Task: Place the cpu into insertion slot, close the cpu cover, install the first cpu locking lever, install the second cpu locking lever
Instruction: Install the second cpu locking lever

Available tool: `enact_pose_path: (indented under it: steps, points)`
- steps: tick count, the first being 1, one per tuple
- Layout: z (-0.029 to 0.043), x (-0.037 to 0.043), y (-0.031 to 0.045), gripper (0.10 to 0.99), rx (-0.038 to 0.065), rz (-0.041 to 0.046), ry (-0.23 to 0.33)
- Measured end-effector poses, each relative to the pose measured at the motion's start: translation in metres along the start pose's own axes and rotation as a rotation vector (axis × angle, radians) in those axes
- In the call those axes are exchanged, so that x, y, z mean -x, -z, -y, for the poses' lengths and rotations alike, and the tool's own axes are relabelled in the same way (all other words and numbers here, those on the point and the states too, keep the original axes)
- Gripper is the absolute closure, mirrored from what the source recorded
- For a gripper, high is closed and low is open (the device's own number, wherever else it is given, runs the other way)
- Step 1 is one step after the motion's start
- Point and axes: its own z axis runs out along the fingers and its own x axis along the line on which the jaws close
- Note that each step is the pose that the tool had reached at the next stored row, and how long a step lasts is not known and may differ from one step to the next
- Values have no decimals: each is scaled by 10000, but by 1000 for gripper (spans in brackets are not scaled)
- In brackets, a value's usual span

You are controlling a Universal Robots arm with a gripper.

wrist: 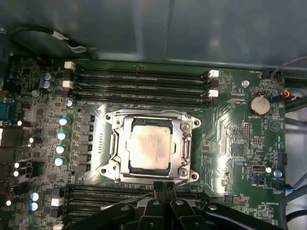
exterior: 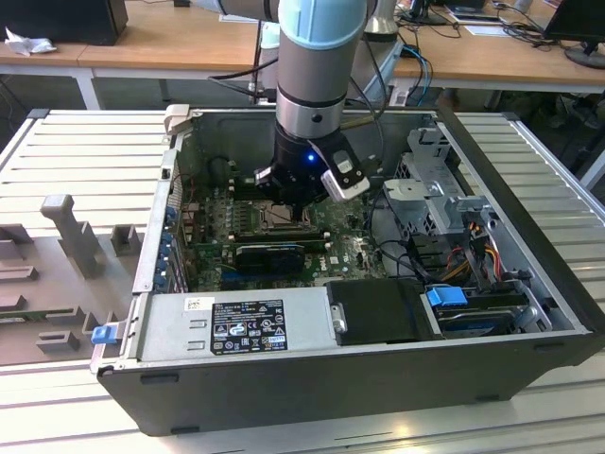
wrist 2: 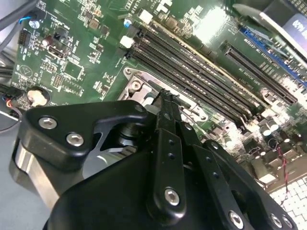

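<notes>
Clenched together on nothing, the black gripper point(wrist: 164, 186) jaws hover just beside the silvery square cpu cover point(wrist: 149, 143), which frames the pale beige-silver cpu point(wrist: 150, 147).

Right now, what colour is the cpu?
Pale beige-silver cpu, clearest in the first wrist view.

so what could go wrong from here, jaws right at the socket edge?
1. The cpu sits in the insertion slot with the cpu cover down around it; the gripper has its jaws together at the socket's edge, so a slip could scrape the cover or chip.
2. Memory slots flank the socket closely; a sideways move might knock them.
</notes>
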Motion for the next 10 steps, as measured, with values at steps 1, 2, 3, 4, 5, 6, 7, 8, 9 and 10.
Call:
enact_pose_path:
  steps: [1, 2, 3, 4, 5, 6, 7, 8, 9, 10]
  points:
    - [19, -8, 2, 980, 46, 3, 1]
    - [51, -19, 7, 980, 133, 7, 1]
    - [70, -27, 9, 980, 200, 10, 2]
    - [97, -44, 12, 980, 383, 21, 1]
    - [108, -61, 14, 980, 537, 29, 2]
    - [109, -74, 14, 980, 621, 33, 3]
    - [112, -103, 14, 980, 700, 37, 5]
    - [116, -128, 14, 980, 718, 37, 4]
    - [122, -149, 13, 980, 726, 38, 4]
    - [136, -175, 14, 980, 731, 39, 3]
